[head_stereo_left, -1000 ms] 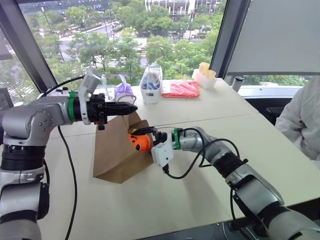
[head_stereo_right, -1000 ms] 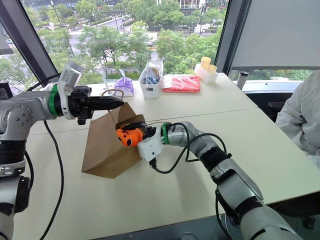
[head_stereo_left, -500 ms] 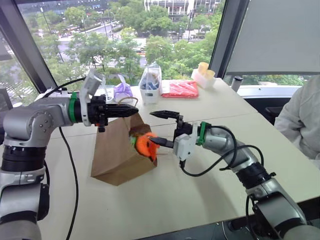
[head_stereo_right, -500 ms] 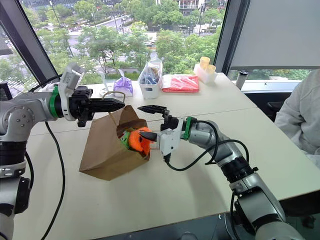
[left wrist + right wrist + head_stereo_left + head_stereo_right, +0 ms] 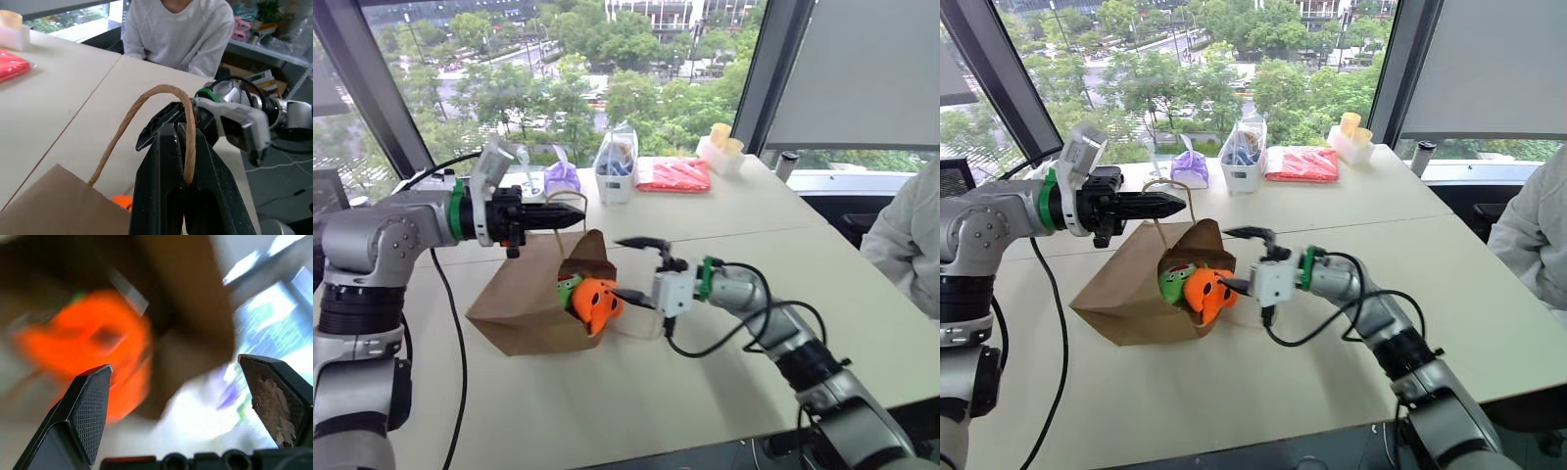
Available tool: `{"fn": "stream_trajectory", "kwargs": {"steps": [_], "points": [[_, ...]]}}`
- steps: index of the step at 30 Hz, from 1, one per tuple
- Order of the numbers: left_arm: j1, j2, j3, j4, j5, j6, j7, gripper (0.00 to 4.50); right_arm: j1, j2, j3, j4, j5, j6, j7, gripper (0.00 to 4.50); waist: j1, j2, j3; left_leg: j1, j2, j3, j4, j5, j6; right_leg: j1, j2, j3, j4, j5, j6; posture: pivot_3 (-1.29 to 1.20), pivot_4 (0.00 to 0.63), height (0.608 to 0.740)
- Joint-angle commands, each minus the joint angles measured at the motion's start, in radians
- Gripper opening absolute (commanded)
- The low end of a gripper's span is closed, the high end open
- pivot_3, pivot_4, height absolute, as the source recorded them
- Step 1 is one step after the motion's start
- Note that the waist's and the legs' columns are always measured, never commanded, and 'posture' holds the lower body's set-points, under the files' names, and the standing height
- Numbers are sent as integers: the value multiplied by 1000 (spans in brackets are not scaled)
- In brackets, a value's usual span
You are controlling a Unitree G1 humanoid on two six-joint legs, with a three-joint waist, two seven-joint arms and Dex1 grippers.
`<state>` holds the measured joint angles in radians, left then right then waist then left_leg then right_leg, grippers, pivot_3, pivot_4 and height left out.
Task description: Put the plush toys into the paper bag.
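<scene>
The brown paper bag (image 5: 514,299) lies on its side on the table, mouth toward the right. My left gripper (image 5: 574,221) is shut on its twisted handle (image 5: 146,105) and holds the upper edge up. The orange plush toy (image 5: 594,303) sits in the bag's mouth with the green plush toy (image 5: 569,290) tucked behind it. My right gripper (image 5: 621,266) stands open just right of the mouth, apart from the orange toy (image 5: 93,352), nothing between its fingers (image 5: 90,406).
At the table's back stand a purple bundle (image 5: 556,178), a clear bag with blue contents (image 5: 615,162), a red packet (image 5: 673,174) and a tub of yellow cups (image 5: 722,149). A person in white (image 5: 911,245) sits at the right edge.
My right gripper let go of the orange toy and drew back to the right. The toy stayed in the bag's mouth. The bag sagged lower and flatter. My left gripper kept its hold.
</scene>
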<state>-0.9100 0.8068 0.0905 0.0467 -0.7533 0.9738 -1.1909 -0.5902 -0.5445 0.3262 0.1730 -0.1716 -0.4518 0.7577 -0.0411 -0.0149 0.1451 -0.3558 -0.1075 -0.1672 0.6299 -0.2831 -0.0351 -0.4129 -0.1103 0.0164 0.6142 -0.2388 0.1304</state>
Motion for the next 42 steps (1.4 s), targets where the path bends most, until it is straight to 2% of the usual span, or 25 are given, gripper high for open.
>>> {"fn": "stream_trajectory", "kwargs": {"steps": [1, 5, 10, 15, 19, 24, 28, 34, 39, 42], "points": [[-17, 12, 18, -15, -8, -7, -1, 0, 48, -24, -15, -124, 90, 97, 86, 4476, -1, 0, 0, 0, 0, 0, 0, 0, 0, 0, 0, 0, 0, 0, 0, 0, 150, 740], [-20, 4, 13, -10, -6, -12, -2, 0, 88, 21, -6, -138, 114, 180, 92, 4476, -5, 0, 0, 1, 1, 1, 0, 0, 0, 0, 2, 1, 0, 0, 0, 0, 150, 740], [-24, 0, 12, -12, -5, -12, -1, 0, 68, 83, -20, -110, 128, 278, 83, 4476, -2, 0, 0, 1, 2, 1, 1, 0, 0, 0, 2, 2, 1, 0, 0, 0, 150, 740], [-23, 7, 17, -13, -7, -9, -1, 0, 118, 62, -68, -200, 246, 499, 145, 4476, 9, 0, 0, 0, 1, 0, 1, 0, 0, 0, 2, 2, 0, 0, 0, 0, 150, 740], [-17, 9, 20, -16, -7, -10, 1, 0, 225, 26, -190, -355, 415, 691, 157, 4476, 13, 0, 0, 0, 1, -1, 0, 0, 0, 0, 2, 2, 0, 0, 0, 0, 150, 740], [-19, 11, 19, -5, -3, -16, -3, 0, 368, -25, -220, -505, 423, 769, 115, 4476, 24, 0, 0, 0, 1, 0, 1, -1, 1, 1, 2, 2, 0, 0, 0, 0, 150, 740], [-21, 9, 18, -1, -1, -19, -3, 0, 437, 68, -321, -581, 608, 1094, -38, 4476, 26, -1, 0, 1, 2, 0, 1, -1, 2, 1, 2, 3, 0, 0, 0, 0, 150, 740], [-21, 7, 18, -2, -3, -17, 0, 0, 492, 176, -417, -630, 862, 1456, -166, 4476, 29, -1, 0, 1, 2, 0, 1, -2, 3, 1, 2, 3, 0, 0, 0, 0, 150, 740], [-23, 6, 17, -3, -1, -17, 2, 0, 471, 296, -498, -603, 1027, 1619, -286, 4476, 27, 0, 0, 1, 2, 0, 0, -2, 4, 1, 2, 3, 0, 0, 0, 0, 150, 740], [-24, 1, 17, -4, -3, -16, 7, 0, 442, 364, -507, -545, 1057, 1664, -351, 4476, 27, 0, 0, 1, 2, 0, 0, -2, 4, 1, 2, 3, 0, 0, 0, 0, 150, 740]]}}
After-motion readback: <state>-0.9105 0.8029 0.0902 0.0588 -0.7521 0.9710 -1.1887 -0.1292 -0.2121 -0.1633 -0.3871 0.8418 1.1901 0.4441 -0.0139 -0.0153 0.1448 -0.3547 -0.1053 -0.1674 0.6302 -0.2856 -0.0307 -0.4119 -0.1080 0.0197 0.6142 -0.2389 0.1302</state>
